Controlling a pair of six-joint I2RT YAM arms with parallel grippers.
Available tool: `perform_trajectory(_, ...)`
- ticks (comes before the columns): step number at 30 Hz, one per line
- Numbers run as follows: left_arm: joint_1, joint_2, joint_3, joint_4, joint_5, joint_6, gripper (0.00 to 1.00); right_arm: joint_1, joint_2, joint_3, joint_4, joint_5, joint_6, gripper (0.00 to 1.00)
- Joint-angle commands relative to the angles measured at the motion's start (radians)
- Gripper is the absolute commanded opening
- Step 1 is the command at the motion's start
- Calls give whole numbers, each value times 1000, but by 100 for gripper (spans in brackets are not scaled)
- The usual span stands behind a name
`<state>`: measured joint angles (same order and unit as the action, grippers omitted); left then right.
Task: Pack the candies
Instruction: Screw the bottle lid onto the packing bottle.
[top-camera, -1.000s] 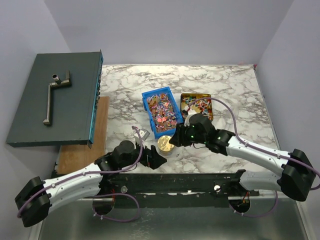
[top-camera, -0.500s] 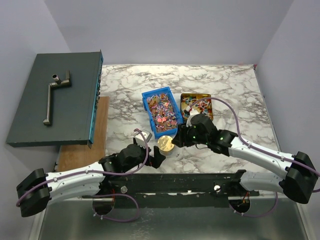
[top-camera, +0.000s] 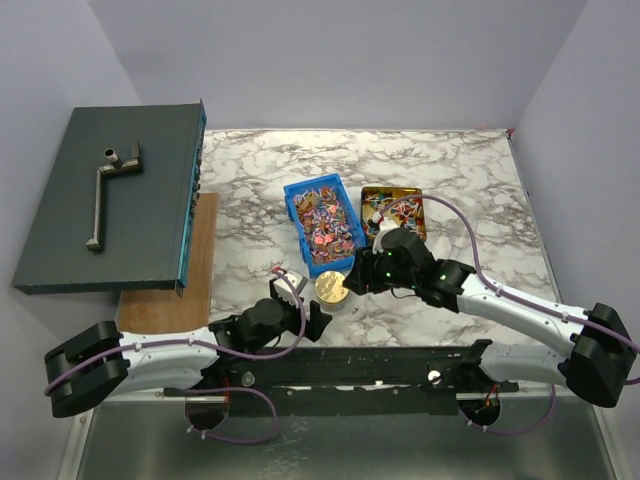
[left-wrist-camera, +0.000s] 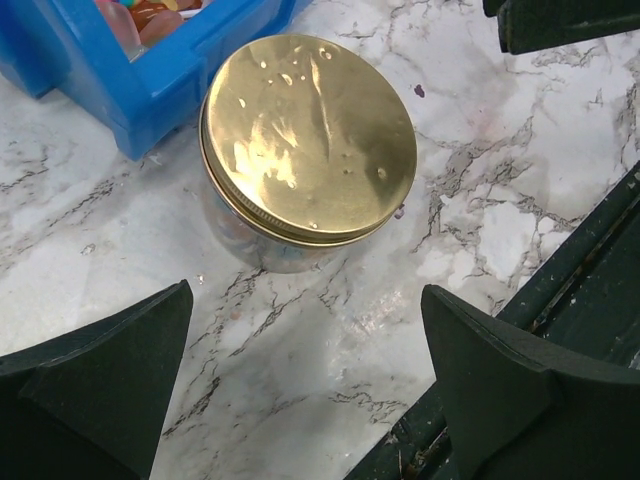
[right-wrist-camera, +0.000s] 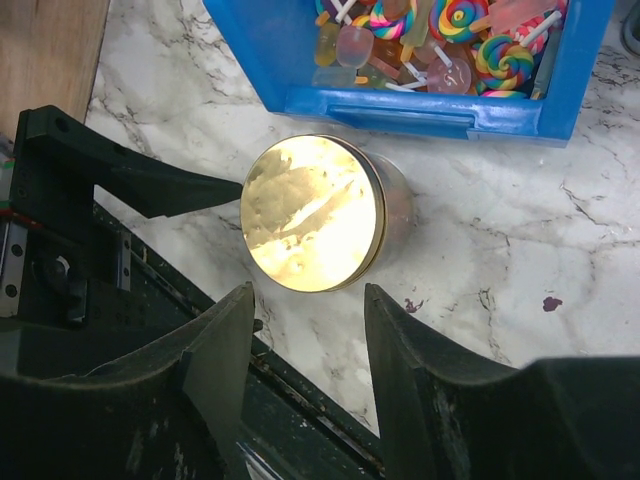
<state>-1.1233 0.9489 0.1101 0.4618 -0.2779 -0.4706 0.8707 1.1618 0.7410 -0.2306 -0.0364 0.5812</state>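
Near jar: left gripper (left-wrist-camera: 305, 310), jaws wide; right gripper (right-wrist-camera: 305, 300) parted, empty, facing jar (left-wrist-camera: 308, 150).

The jar (top-camera: 331, 288) is hemmed in: blue bin (top-camera: 322, 222) just behind, left gripper (top-camera: 316, 315) in front, right gripper (top-camera: 352, 277) beside. Bare table (top-camera: 255, 180) lies free far right.

A: Item count on the table?
B: One blue bin (right-wrist-camera: 380, 108), one gold tray (top-camera: 392, 189), one gold-lidded jar (left-wrist-camera: 308, 140), one dark case (top-camera: 115, 200), one wood board (top-camera: 170, 290).
A: Candies (right-wrist-camera: 455, 45)?
B: Too many to count; two piles.
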Motion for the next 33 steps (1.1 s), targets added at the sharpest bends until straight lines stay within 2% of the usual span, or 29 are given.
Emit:
perform_trajectory(1,-10,70,2,139,-27,29,99,4,-9,-15,18,26,-13,52)
perform_trajectory(9,-10,271,3,336,-57,26,99,4,-20,-47,50,12,-7,53)
perform_trajectory(23,-12,700,-54,973,-78,102,99,4,-38,-67,54,7,-22,56)
perform_trajectory(30,-13,859,-53,1128,-98,119,99,4,-40,-76,56,4,-35,57)
perform_trajectory(33,-18,895,-32,1135,-80,137,99,4,-39,-79,56,0,-37,57)
